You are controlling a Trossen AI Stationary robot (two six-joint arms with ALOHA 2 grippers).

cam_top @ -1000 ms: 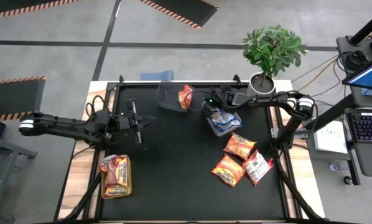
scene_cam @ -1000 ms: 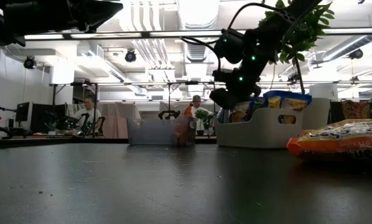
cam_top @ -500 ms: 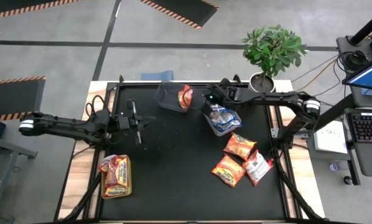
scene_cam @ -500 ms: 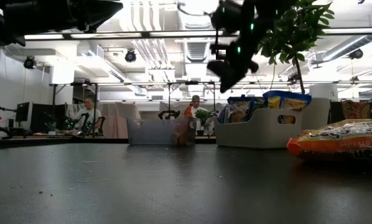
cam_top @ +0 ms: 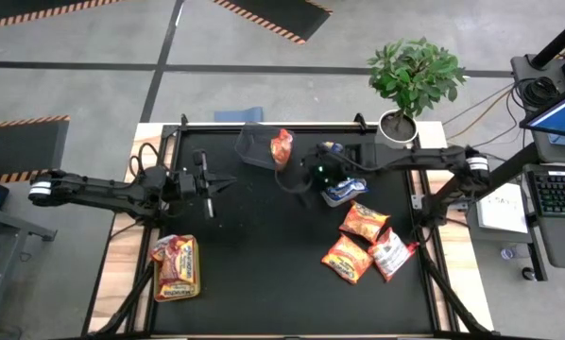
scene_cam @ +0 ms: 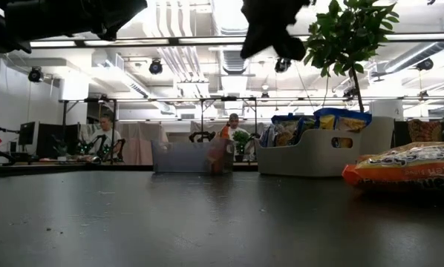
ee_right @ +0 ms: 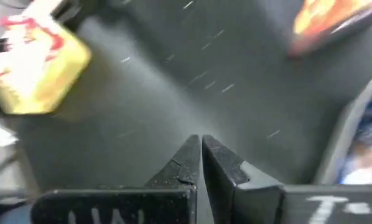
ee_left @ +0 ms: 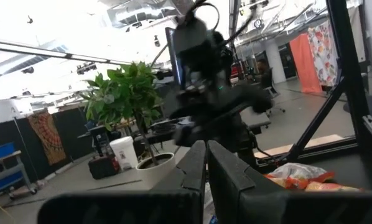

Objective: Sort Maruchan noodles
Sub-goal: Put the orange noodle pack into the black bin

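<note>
Maruchan noodles lie in several places. Two orange packets (cam_top: 363,222) (cam_top: 347,257) and a red-and-white one (cam_top: 392,253) rest flat on the black mat at the right. Blue packets fill a pale bin (cam_top: 344,191), an orange packet (cam_top: 281,146) stands in a grey bin (cam_top: 254,149), and red packets lie in a yellow-green bin (cam_top: 176,268). My right gripper (cam_top: 292,181) hangs shut and empty high over the mat's middle, between the two far bins. My left gripper (cam_top: 228,182) is shut and empty at the left, raised above the mat.
A potted plant (cam_top: 413,80) stands at the table's far right corner. The black mat (cam_top: 264,264) is bare in the middle and along the near side. In the low view the pale bin (scene_cam: 315,152) and an orange packet (scene_cam: 407,170) stand at the right. People sit in the room beyond.
My right gripper has risen from beside the pale bin of blue packets and swung toward the table's left and near side, tipping to point more steeply down. It now hangs over the mat's middle, out of the low view's top. The packets and bins have stayed put.
</note>
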